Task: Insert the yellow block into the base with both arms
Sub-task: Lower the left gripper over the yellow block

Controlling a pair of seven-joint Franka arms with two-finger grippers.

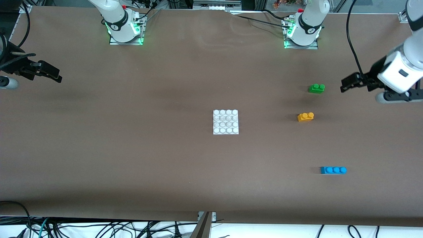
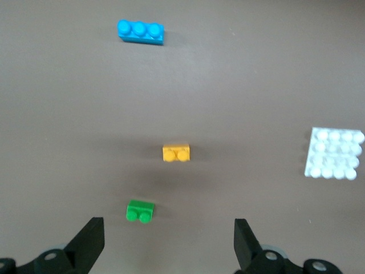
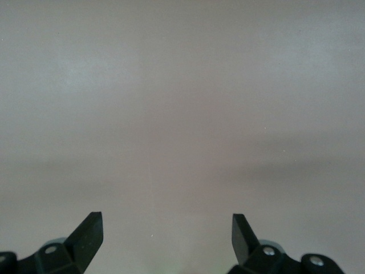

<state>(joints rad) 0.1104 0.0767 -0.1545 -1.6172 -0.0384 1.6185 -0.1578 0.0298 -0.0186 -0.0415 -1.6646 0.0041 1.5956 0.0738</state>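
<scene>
Nothing is grasped yet: both claws, left claw point(image 1: 345, 85) and right claw point(image 1: 54, 75), hang spread apart and empty above the counter point(image 1: 132, 158), so the left must next descend onto the yellow block point(image 1: 305, 117), well apart from the base point(image 1: 225, 122).

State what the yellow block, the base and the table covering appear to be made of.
Yellow block: likely moulded plastic, with uniform colour, crisp edges and two round studs.
Base: probably the same sort of plastic, white and slightly glossy, since its studs catch highlights.
Table covering: looks like matte brown paper or thin sheeting, with faint ripples near the arms' bases. I cannot tell which.
</scene>
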